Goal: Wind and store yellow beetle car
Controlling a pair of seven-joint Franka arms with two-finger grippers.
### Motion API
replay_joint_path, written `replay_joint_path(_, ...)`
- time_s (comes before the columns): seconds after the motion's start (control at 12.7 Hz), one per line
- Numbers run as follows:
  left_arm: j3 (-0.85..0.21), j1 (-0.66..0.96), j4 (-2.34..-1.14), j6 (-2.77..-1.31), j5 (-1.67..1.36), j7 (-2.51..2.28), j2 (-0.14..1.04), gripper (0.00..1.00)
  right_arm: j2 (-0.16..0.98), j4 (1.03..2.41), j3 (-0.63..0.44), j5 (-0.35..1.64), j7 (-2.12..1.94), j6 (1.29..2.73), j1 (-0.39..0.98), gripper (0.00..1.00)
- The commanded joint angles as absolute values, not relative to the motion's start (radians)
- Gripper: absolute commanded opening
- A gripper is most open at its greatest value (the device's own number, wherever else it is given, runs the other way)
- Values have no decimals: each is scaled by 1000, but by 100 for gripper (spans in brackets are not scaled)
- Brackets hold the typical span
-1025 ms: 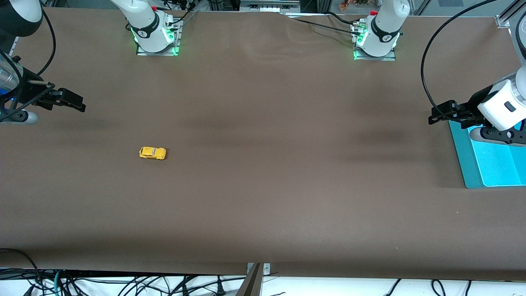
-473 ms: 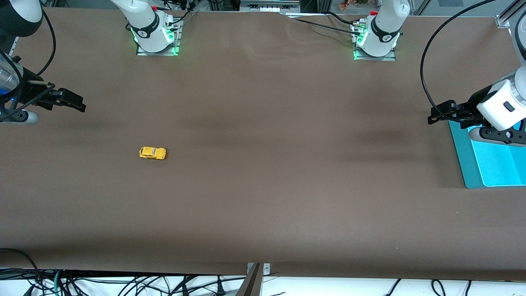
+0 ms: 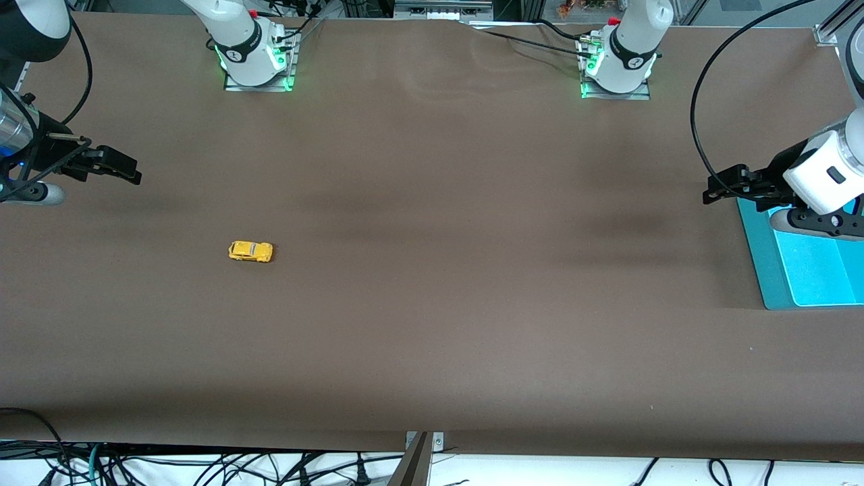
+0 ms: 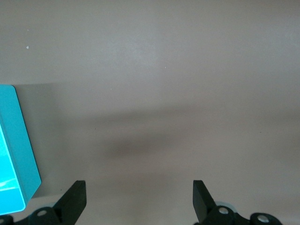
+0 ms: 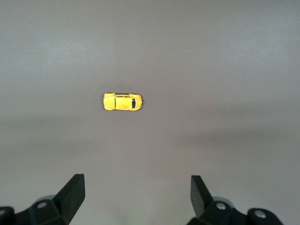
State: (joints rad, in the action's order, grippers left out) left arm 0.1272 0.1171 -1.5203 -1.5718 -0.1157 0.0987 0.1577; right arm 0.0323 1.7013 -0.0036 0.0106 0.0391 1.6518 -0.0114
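The yellow beetle car (image 3: 250, 252) stands on its wheels on the brown table, toward the right arm's end. It also shows in the right wrist view (image 5: 122, 101), well clear of the fingers. My right gripper (image 3: 128, 174) is open and empty, up over the table edge at the right arm's end, away from the car. My left gripper (image 3: 717, 191) is open and empty, over the table beside the teal bin (image 3: 810, 270) at the left arm's end. In the left wrist view the left gripper (image 4: 139, 197) has only bare table between its fingers.
The teal bin's wall also shows in the left wrist view (image 4: 21, 150). The two arm bases (image 3: 253, 50) (image 3: 617, 57) stand along the table's edge farthest from the front camera. Cables hang below the table's near edge.
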Motion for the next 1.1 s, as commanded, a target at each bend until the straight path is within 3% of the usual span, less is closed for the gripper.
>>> replay_joint_path(0.0,126,120,-1500,-1572,-118,94,169,100,32,1697,5,15,38,1644,-15,100)
replay_joint_path(0.71,126,123,-1500,-1572,-120,94,169,100,55,1697,6,17,26,1652,-14,100)
replay_joint_path(1.02,126,123,-1500,-1572,-120,94,169,100,119,1697,11,14,-294,1654,11,100)
